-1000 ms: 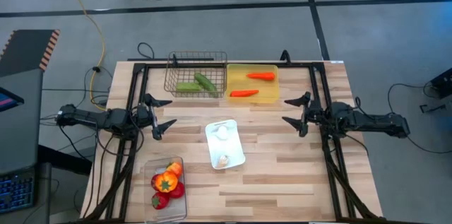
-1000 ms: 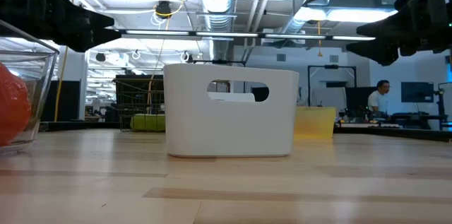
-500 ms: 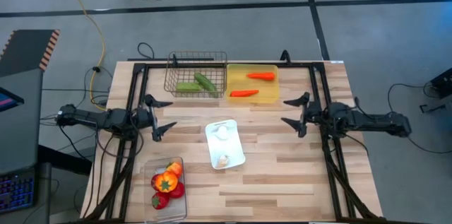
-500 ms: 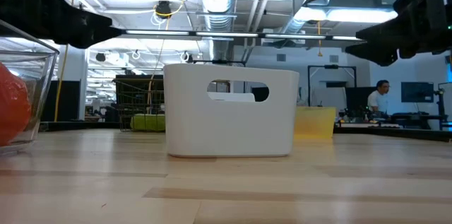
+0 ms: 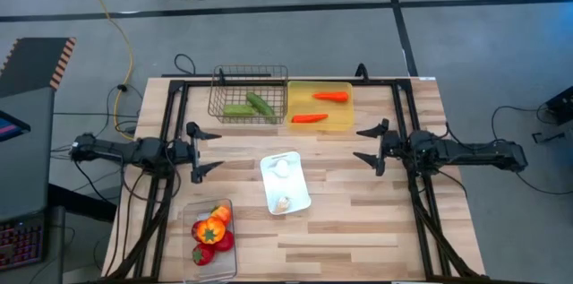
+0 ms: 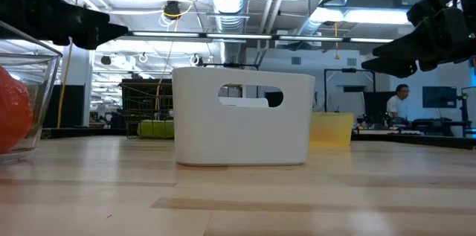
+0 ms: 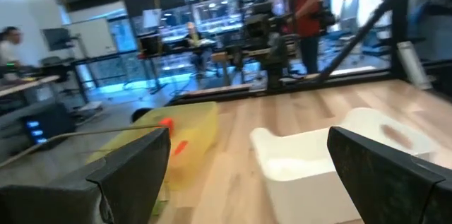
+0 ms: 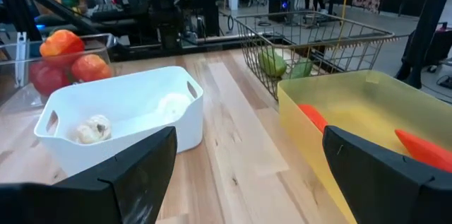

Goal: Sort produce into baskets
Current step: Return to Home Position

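My left gripper (image 5: 204, 148) hovers open and level over the table's left side. My right gripper (image 5: 363, 143) hovers open over the right side. Neither has anything between its fingers. Two green cucumbers (image 5: 248, 106) lie in the dark wire basket (image 5: 252, 70) at the far edge. Beside it, two orange carrots (image 5: 320, 107) lie in the yellow tray (image 5: 299, 95). White garlic bulbs (image 8: 92, 129) sit in the white tray (image 5: 301, 187) at the table's middle. Orange-red peppers and red fruits (image 5: 211, 233) fill the clear tub (image 5: 192, 210) at the near left.
Black frame rails (image 5: 167, 105) run along the table's left, right and far sides. Bare wood (image 5: 358, 221) lies to the right of the white tray. Beyond the table, the low view shows a person (image 6: 400, 102) at a desk.
My left gripper has turned a little at its wrist without leaving its place. My right gripper has tipped its fingers slightly downward. Both stay open. No produce or basket has moved.
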Motion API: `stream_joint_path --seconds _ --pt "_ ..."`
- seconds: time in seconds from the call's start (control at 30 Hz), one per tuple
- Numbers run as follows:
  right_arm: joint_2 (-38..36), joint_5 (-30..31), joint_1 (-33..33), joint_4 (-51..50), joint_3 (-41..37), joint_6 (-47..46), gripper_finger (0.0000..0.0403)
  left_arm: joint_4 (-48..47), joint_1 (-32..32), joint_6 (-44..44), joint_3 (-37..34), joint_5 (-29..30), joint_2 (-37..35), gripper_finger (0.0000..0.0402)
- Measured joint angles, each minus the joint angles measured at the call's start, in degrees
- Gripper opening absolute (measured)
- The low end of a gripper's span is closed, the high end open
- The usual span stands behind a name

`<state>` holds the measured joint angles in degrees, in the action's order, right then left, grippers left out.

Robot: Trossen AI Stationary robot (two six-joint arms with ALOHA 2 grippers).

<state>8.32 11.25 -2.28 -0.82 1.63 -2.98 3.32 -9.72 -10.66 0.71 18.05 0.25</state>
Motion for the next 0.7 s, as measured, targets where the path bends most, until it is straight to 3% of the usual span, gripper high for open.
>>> stream_joint_path --seconds 0.23,0.4,0.7 --pt "-0.02 0.02 0.0 0.04 -0.02 -0.02 0.0382 -0.01 7.79 -1.05 0.0 -0.45 0.0 0.0371" --pt "-0.02 0.04 -0.02 0.04 -0.02 -0.02 0.0382 -1.23 13.16 1.29 0.0 -9.69 0.04 0.0371" --pt "-0.02 0.18 -0.07 0.02 -0.02 -0.02 0.0382 -2.11 19.22 2.86 -0.02 -14.95 0.11 0.0371"
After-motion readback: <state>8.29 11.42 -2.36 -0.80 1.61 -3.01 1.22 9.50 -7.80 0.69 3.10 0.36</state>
